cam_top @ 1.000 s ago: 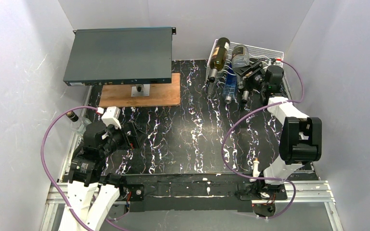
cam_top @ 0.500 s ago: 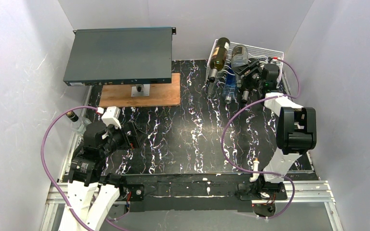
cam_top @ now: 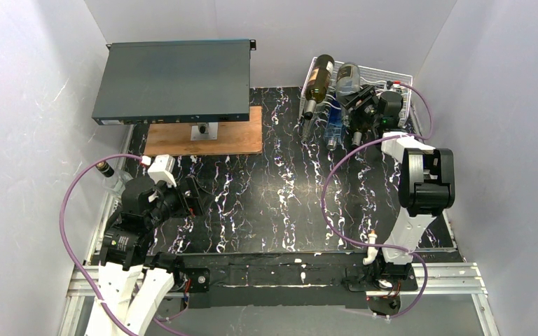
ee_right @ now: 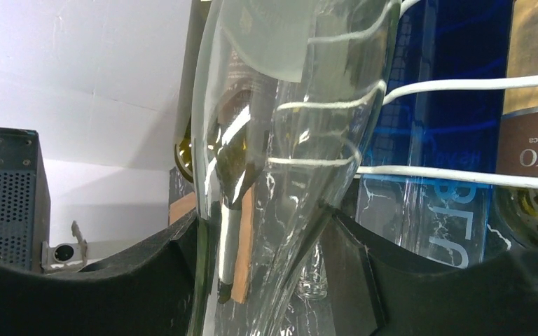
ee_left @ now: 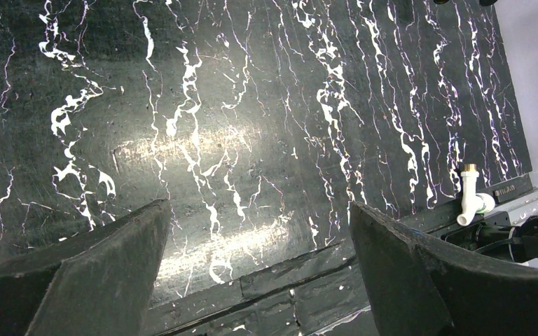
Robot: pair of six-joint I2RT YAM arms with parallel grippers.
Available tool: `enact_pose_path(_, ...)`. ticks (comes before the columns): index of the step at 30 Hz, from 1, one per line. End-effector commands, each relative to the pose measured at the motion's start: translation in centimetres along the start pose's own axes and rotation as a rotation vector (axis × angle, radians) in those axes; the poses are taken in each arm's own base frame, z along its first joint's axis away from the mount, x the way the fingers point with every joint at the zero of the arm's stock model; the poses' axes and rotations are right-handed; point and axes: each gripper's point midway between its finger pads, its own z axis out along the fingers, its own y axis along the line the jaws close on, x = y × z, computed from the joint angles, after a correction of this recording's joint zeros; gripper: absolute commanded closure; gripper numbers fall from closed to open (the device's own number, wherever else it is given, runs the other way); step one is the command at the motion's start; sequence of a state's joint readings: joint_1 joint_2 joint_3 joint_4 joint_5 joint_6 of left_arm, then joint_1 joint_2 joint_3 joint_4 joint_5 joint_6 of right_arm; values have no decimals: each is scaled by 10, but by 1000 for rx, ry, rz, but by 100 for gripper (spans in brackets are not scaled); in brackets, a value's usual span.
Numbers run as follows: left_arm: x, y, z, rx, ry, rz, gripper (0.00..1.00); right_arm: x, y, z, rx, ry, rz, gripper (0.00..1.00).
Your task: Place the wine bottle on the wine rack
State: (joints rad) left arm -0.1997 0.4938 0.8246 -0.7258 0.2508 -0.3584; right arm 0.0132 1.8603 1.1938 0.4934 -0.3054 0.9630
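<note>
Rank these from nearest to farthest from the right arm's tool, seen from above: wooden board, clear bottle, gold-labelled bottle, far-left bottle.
1. Clear bottle: held in the right tool.
2. Gold-labelled bottle: on the rack, just left.
3. Wooden board: under the dark box.
4. Far-left bottle: at the table's left edge.

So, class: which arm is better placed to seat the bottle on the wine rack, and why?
Right. The right gripper is shut on the clear bottle at the wine rack; the left gripper hangs open over the table, far from it.

Brown bottle label [ee_right: 532, 143] reads partly "TIPICA".
</note>
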Motion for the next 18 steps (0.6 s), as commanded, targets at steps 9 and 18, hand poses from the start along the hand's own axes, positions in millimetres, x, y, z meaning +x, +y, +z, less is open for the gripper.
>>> enact_pose_path(9, 1, 2, 2, -4, 8, 9, 1, -54, 76, 1, -274, -184, -172, 79)
enact_pose_path(18, 2, 1, 3, -2, 16, 6, 1, -41, 61, -2, -233, -143, -127, 38)
